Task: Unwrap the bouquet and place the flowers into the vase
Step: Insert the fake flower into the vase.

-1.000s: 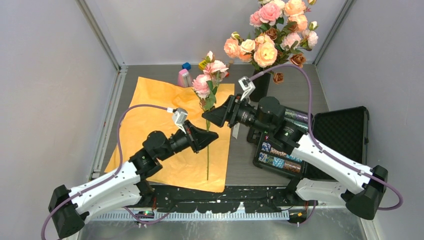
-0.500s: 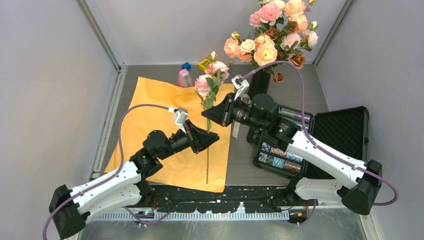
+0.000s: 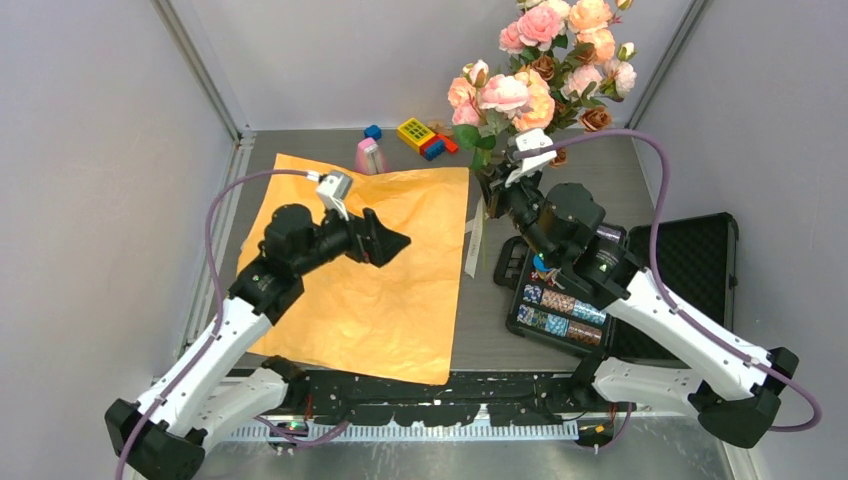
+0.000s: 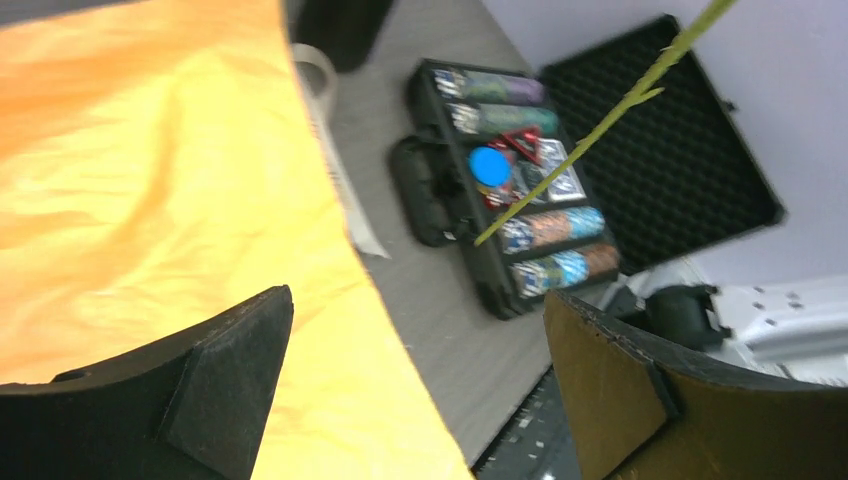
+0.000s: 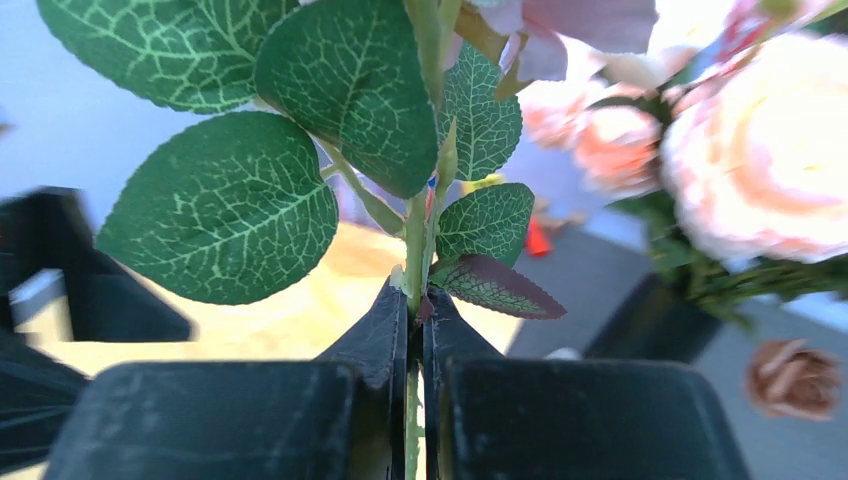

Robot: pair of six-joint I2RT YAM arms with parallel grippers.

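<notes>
The flowers were mostly seen standing in the vase at the far right of the table, the vase itself being largely hidden behind the right arm in the top view. One more rose was held upright just left of that bunch. The right gripper was clamped on its thin green stem just below the leaves, and the stem's lower end hung free to the left of the open case. The left gripper was held over the orange paper, its jaws wide apart and nothing between them. The paper was spread flat at the left middle of the table, with the cream ribbon lying along its right edge; no other stem was seen on it.

The unwrapping was judged done, and the step in hand was taken to be the placing of the final rose. For the next move, the stem's tip would need to be lifted clear, brought over the crowded neck of the vase, and threaded down between the stems already there before the grip was released
</notes>
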